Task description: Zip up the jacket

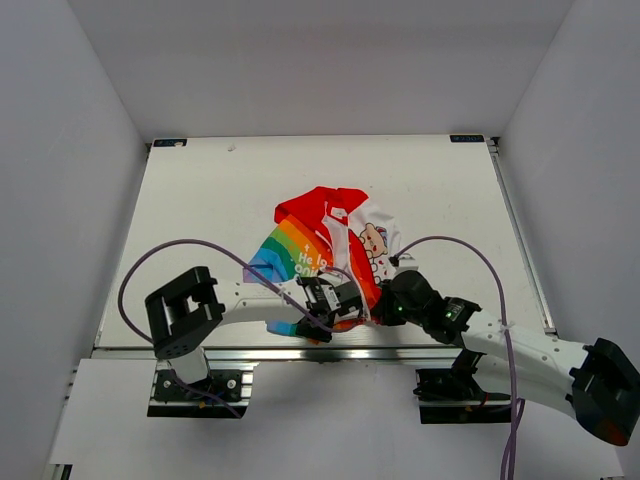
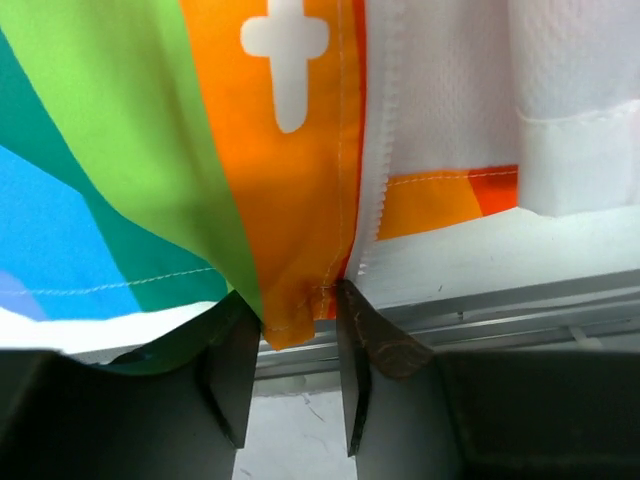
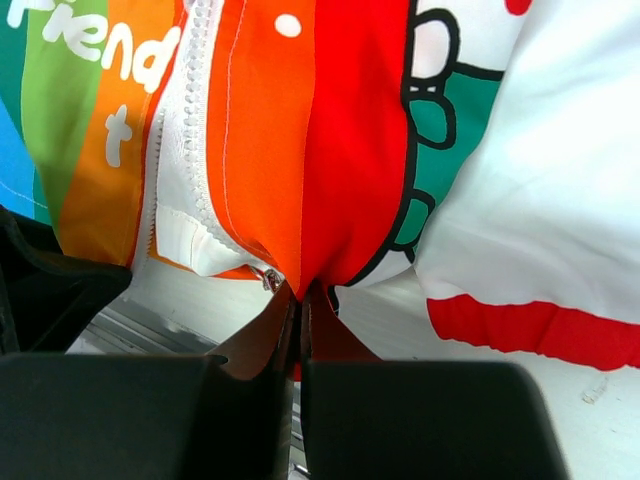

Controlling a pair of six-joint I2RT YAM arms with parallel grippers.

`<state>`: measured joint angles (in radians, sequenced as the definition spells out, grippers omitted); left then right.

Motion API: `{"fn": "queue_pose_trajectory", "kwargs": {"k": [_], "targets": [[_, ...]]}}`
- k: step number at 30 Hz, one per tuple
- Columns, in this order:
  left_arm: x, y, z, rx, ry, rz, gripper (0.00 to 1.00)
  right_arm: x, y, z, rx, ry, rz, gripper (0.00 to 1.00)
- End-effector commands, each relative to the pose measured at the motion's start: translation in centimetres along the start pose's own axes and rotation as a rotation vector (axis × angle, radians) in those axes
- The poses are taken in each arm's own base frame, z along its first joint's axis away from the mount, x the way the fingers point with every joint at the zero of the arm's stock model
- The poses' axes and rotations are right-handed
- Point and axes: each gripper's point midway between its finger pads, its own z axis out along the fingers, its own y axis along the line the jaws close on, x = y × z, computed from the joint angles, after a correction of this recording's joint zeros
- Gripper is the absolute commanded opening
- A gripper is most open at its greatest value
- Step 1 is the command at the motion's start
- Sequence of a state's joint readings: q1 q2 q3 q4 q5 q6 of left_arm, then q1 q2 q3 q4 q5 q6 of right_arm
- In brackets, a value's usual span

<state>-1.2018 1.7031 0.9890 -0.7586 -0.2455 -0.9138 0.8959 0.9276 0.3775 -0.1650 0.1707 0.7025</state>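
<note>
The jacket (image 1: 330, 235) lies crumpled near the table's front middle, white with a red hood, a rainbow hem and a cartoon print. Its zipper is open. My left gripper (image 1: 352, 300) is closing on the orange hem corner (image 2: 295, 315) beside the white zipper teeth (image 2: 375, 200); its jaws stand a little apart with bunched fabric between them (image 2: 292, 330). My right gripper (image 1: 380, 303) is shut tight (image 3: 302, 300) on the red-orange hem (image 3: 330, 150) of the other front panel. The metal zipper slider (image 3: 270, 279) sits just left of its fingertips. Both hem corners point toward the table's near edge.
An aluminium rail (image 2: 500, 310) runs along the table's near edge, right under both grippers. Purple cables (image 1: 150, 262) loop over each arm. White walls enclose the table on three sides.
</note>
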Motion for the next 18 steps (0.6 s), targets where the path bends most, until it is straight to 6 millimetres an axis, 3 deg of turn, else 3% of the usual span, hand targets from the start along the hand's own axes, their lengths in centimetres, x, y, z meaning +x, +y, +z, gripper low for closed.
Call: {"fn": "queue_pose_trajectory", "kwargs": {"k": [1, 2, 6, 10, 13, 17, 18], "targets": [[4.5, 4.7, 4.4, -0.27, 0.118, 0.059, 0.43, -0.5, -0.9, -0.2, 0.045, -0.032, 0.021, 0.0], [4.5, 4.6, 4.3, -0.281, 0.121, 0.063, 0.38, -0.5, -1.0, -0.2, 0.048, -0.037, 0.025, 0.0], [4.5, 4.8, 4.1, -0.284, 0.114, 0.058, 0.0, -0.6, -0.9, -0.4, 0.04, -0.04, 0.025, 0.0], [3.4, 3.9, 2.8, -0.204, 0.056, 0.038, 0.0, -1.0, 0.0, -0.7, -0.008, -0.045, 0.0, 0.0], [0.6, 2.5, 0.2, -0.108, -0.06, 0.004, 0.0, -2.2, 2.2, -1.4, -0.117, -0.089, -0.028, 0.0], [-3.8, 0.7, -4.9, 0.073, -0.269, -0.07, 0.0, -4.3, 4.7, -2.8, -0.241, -0.178, -0.049, 0.0], [-5.3, 0.6, -7.2, 0.132, -0.355, -0.109, 0.0, -4.7, 5.1, -3.0, -0.264, -0.196, -0.05, 0.0]]}}
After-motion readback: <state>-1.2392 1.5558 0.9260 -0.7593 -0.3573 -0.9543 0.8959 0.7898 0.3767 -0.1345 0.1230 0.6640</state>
